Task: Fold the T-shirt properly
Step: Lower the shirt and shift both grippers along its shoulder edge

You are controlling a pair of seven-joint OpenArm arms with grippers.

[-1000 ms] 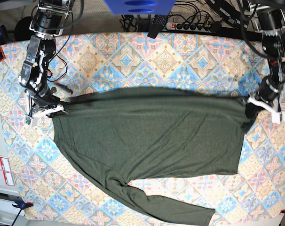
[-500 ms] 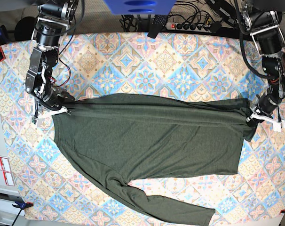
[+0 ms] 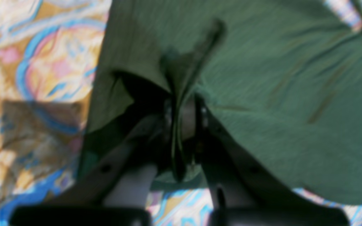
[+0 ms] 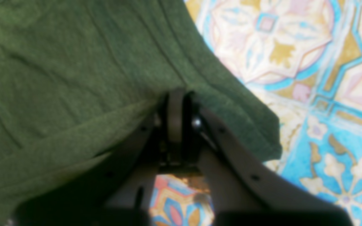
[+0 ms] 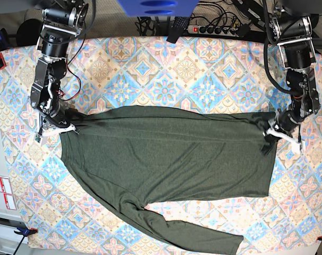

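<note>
Across the middle of the base view: the large dark olive-green long-sleeved knit T-shirt (image 5: 171, 159) lies spread on the patterned blue, orange and pink tablecloth (image 5: 166, 69), one sleeve trailing to the lower right of the frame.
Top edge: a doubled band of cloth runs straight from centre left to centre right, taut between the two arms.
Left gripper (image 5: 272, 134): at centre right of the base view; its wrist view shows the jaws pressed together on a bunched ridge of the green knit.
Right gripper (image 5: 60, 126): at centre left of the base view; its wrist view shows the jaws nearly together, with the shirt's edge folded over the tips. Whether it truly pinches the cloth, I cannot tell.
Step in hand: probably laying the upper edge down as a lengthwise fold.
Doing it well: keep both ends level and the tension even, lower together so the crease stays straight, and let go only once the cloth rests flat. Thin knit drags and wrinkles easily, so lift clear.
</note>
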